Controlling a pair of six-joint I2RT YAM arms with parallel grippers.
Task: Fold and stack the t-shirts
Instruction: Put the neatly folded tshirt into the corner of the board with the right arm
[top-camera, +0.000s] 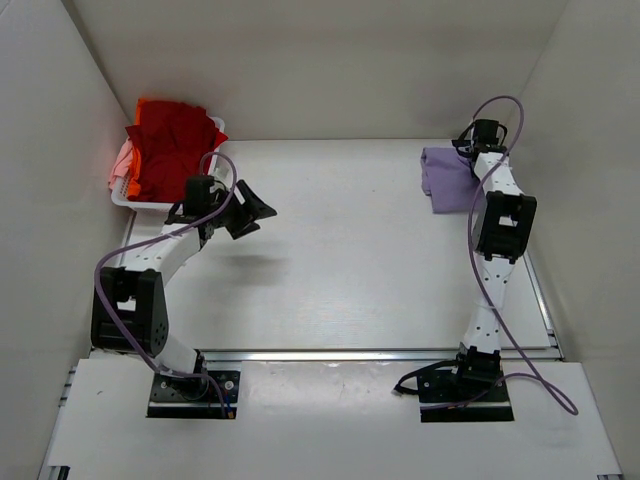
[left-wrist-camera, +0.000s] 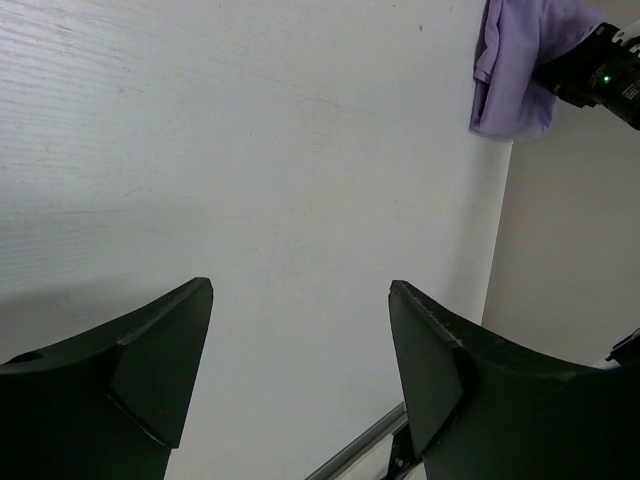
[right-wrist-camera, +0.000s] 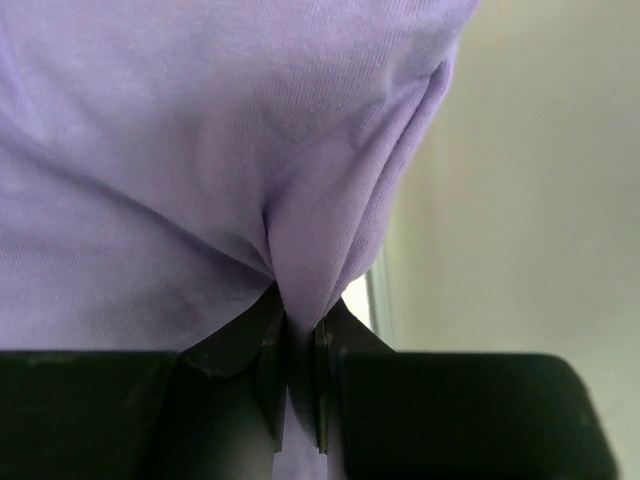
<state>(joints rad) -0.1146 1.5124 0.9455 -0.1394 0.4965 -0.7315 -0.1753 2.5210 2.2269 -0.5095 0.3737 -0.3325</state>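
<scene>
White plastic basket (top-camera: 140, 203) sits at the table's (top-camera: 340, 260) far left corner in the top view, heaped with a red t-shirt (top-camera: 175, 140) on top, an orange t-shirt (top-camera: 148, 104) behind it and a pale pink t-shirt (top-camera: 119, 168) spilling over the left rim (all crumpled). The lavender t-shirt (top-camera: 445, 180) lies at the far right, well apart. From the left wrist, the left tool (left-wrist-camera: 300, 370) stands spread wide above the table. From the right wrist, the right tool (right-wrist-camera: 298, 340) pinches a fold of the lavender cloth.
</scene>
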